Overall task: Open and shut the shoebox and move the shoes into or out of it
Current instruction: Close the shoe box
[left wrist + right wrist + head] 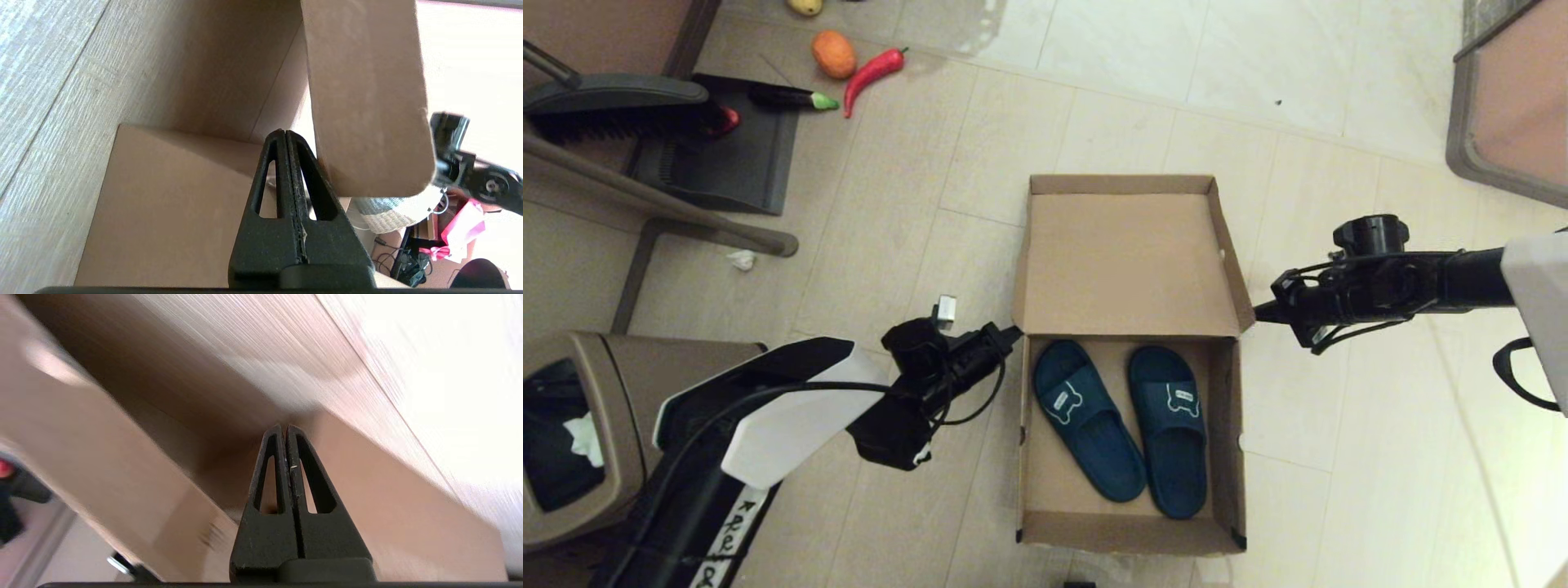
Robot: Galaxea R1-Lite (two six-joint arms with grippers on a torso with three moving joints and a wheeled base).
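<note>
The brown cardboard shoebox (1047,490) sits on the floor with its hinged lid (1127,261) standing open at the far side. Both navy slippers lie side by side inside, the left one (1086,420) and the right one (1172,429), each with a white bear outline on the strap. My left gripper (1013,333) is shut with nothing in it, its tip against the lid's left corner; the lid's side flap (367,102) shows beside its fingers (286,171). My right gripper (1258,310) is shut and empty too, its tip at the lid's right corner, cardboard (388,506) close behind it.
A brown trash bin (572,425) stands at near left beside my left arm. A dustpan (727,155), brush (613,106) and metal handle (662,200) lie at far left, with an orange (833,53), red chilli (872,75), eggplant (788,98) and crumpled paper (742,260). A furniture edge (1503,106) is far right.
</note>
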